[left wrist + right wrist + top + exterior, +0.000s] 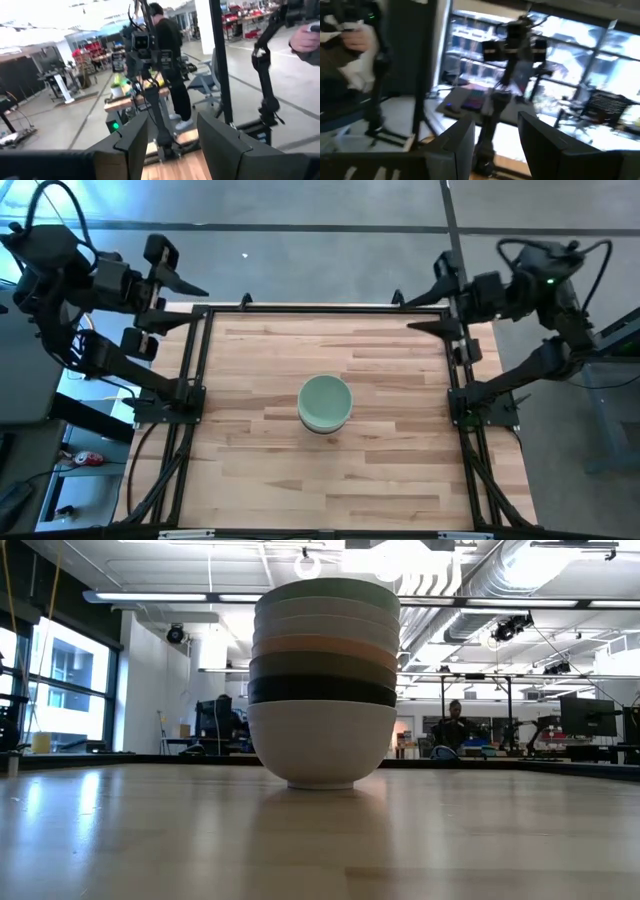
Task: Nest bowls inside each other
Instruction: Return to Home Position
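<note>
The bowls [325,403] stand nested in one stack at the middle of the table. In the low view the stack [323,680] rests on the foot of a white bowl; above it show black, olive-grey, peach-orange, white and pale green rims. My left gripper [185,285] is raised at the table's far left corner, open and empty. My right gripper [425,308] is raised at the far right corner, open and empty. In the wrist views, both my left gripper [172,142] and my right gripper [495,142] look out past the table into the room.
A black metal frame [195,350] runs along the table's left, far and right edges. Bare wood [260,480] surrounds the stack. A person [167,45] stands at a desk beyond the table; a hand [357,37] shows at the right wrist view's edge.
</note>
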Controlling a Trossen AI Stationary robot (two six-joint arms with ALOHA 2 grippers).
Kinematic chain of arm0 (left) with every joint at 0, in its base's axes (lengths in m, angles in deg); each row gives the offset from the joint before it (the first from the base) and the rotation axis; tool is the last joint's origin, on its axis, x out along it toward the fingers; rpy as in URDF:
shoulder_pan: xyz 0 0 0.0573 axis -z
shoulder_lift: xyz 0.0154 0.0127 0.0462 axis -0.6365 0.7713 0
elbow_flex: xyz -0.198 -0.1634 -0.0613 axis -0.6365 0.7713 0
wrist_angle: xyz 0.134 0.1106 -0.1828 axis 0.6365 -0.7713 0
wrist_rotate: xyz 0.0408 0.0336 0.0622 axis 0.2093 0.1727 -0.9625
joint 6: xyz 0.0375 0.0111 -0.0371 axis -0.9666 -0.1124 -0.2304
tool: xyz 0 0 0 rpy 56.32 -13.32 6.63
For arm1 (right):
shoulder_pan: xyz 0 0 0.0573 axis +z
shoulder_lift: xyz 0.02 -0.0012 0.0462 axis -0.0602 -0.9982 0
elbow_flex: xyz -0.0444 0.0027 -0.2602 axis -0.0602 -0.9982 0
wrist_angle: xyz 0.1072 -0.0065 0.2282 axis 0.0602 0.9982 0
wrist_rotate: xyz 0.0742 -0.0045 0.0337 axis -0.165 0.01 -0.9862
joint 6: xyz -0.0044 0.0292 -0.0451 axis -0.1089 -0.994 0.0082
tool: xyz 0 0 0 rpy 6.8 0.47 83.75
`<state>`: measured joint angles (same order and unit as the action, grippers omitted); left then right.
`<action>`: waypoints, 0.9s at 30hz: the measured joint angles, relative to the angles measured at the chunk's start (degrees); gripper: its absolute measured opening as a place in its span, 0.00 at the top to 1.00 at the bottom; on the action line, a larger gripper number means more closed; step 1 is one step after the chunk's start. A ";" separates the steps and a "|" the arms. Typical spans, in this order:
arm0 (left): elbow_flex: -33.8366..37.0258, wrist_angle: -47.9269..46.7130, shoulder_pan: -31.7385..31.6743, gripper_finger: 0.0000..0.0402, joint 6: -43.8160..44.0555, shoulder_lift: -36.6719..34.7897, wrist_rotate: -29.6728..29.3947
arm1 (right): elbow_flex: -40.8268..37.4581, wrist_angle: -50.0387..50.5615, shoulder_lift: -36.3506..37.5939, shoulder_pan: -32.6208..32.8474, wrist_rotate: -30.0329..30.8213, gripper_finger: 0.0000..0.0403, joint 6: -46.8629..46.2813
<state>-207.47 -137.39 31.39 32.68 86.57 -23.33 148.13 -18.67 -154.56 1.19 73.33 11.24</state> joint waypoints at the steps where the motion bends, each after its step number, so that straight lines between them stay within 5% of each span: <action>1: -0.02 0.68 0.00 0.61 0.02 -0.02 -0.37 | 0.00 -0.60 0.26 0.00 0.84 0.64 0.14; 5: -0.02 2.15 0.00 0.61 -0.03 0.07 -1.11 | 0.00 -1.26 1.32 0.00 6.27 0.64 0.29; 15: -0.02 -1.43 -0.04 0.61 -0.56 0.70 -15.09 | 0.00 3.96 3.92 -0.02 22.55 0.64 0.52; 20: 2.60 -4.53 -0.16 0.61 -0.90 0.98 -14.35 | 0.00 12.78 6.77 -0.02 23.86 0.64 -1.17; 27: 16.41 -0.65 -3.20 0.61 0.10 -4.95 -12.99 | -3.14 15.70 9.33 -0.02 23.99 0.65 -2.96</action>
<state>-191.06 -138.05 28.19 32.78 81.62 -36.33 144.99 -2.97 -145.24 1.17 97.31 8.28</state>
